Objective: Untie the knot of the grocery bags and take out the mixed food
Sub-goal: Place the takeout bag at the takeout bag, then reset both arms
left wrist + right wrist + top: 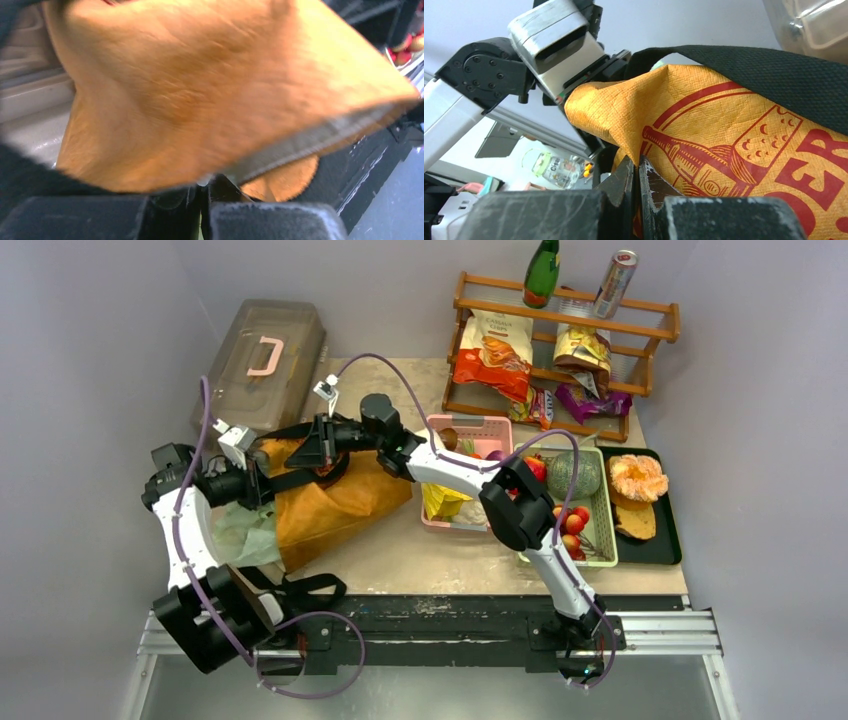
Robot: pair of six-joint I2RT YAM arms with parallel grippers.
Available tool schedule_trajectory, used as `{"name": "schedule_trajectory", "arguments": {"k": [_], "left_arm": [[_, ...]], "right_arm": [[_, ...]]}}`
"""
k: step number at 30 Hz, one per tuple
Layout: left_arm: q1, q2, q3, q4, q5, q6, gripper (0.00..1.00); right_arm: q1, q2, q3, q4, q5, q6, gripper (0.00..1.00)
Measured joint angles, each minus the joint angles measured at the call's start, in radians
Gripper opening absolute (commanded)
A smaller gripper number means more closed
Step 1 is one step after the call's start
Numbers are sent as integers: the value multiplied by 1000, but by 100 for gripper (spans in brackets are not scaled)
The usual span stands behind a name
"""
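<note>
Grocery bags, top view: mustard tote (340, 505) lies on its side at the table's left-centre. The pale-green plastic bag (238, 532) is crumpled against the tote's left end, and its knot can't be made out. Left gripper (258, 478) is clamped on the tote's upper-left corner. Right gripper (312, 445) is at the tote's top edge, by the black strap (300, 478). Mixed food is to the right: green melon (573, 476) and red fruits (570, 525) in a green tray (612, 525), and more items in a pink basket (480, 422). Grey lidded box (255, 370) sits back left, wooden rack (570, 328) back right.

Left wrist view: tote fabric fills the frame, blurred. The fingers (260, 220) are at the bottom, jaws closed tight, with the fabric's lower edge running down into them.

Right wrist view: jaws are pinched narrow on a fold of the tote beside its red logo (734, 150). The strap crosses above. The left gripper is opposite, nipping the tote's raised corner.
</note>
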Motion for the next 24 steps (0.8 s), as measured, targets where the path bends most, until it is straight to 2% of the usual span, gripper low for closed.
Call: {"name": "schedule_trajectory", "arguments": {"k": [2, 4, 7, 9, 10, 12, 15, 19, 21, 22, 23, 24], "left_arm": [[1, 28, 11, 33, -2, -52, 1], [4, 47, 26, 40, 14, -91, 2], [-2, 93, 67, 28, 89, -155, 2], [-16, 130, 81, 54, 113, -205, 3], [-23, 143, 79, 70, 109, -232, 6], [-27, 154, 67, 80, 89, -244, 15], [-20, 152, 59, 62, 47, -227, 34], [18, 178, 92, -47, -27, -150, 50], [57, 208, 147, -121, -71, -104, 65], [77, 217, 173, -149, -89, -89, 77], [102, 223, 208, -186, -117, -68, 79], [122, 224, 245, -221, -143, -42, 92]], "right_arm": [[0, 0, 0, 3, 9, 2, 6], [3, 0, 0, 5, 23, 4, 17], [11, 0, 3, 14, 32, 6, 23], [19, 3, 17, 14, 48, 5, 39], [23, 7, 27, 15, 53, 0, 42], [28, 10, 37, 17, 55, -12, 49], [32, 10, 34, 16, 51, -32, 66], [31, -21, -31, -7, 48, -99, 82], [31, -59, -79, -47, 48, -153, 86], [31, -77, -94, -73, 47, -185, 89], [31, -95, -101, -103, 47, -222, 91], [31, -112, -102, -137, 48, -259, 92]]}}
